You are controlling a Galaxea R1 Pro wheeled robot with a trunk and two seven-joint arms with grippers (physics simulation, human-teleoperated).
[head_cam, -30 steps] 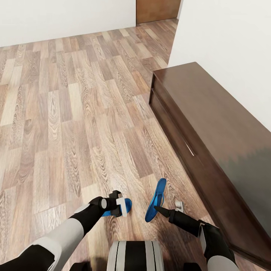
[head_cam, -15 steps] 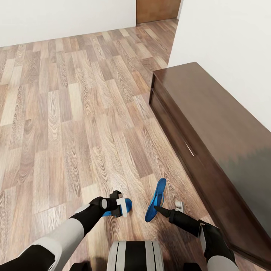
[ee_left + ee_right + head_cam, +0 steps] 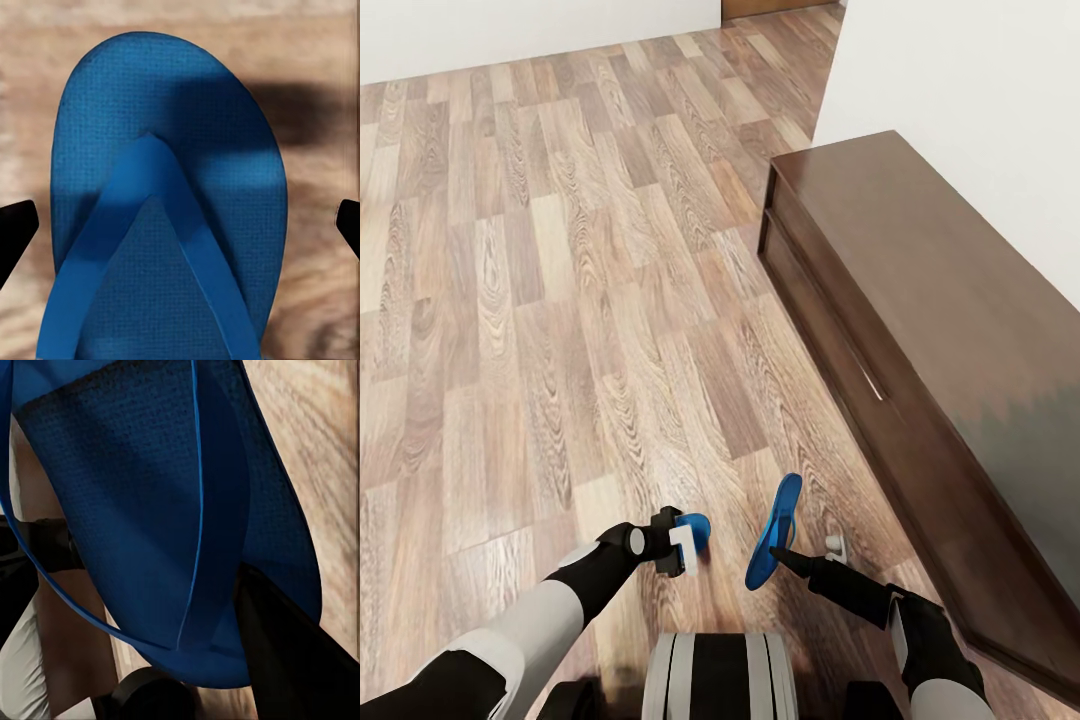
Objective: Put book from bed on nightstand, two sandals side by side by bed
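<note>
Two bright blue sandals are in front of my base, one on the wood-plank floor and one held just above it. My left gripper (image 3: 674,541) is open over one sandal (image 3: 694,527), whose toe end sticks out flat past the fingers. In the left wrist view this sandal (image 3: 165,225) lies strap-up between the dark fingertips (image 3: 15,232), its shadow on the planks below. My right gripper (image 3: 806,556) is shut on the other sandal (image 3: 776,530), which hangs tilted on its edge. In the right wrist view a dark finger (image 3: 292,660) sits over that sandal (image 3: 150,510). The bed, the book and the nightstand are out of view.
A long low dark-brown sideboard (image 3: 920,330) runs along the white wall (image 3: 980,90) on the right, close to my right arm. Open plank floor (image 3: 540,300) stretches ahead and to the left. My base (image 3: 715,675) shows at the bottom of the head view.
The whole head picture has shifted: floor and sideboard slid upward, so the camera moved. My right gripper keeps its sandal; the left sandal now shows shorter past the fingers.
</note>
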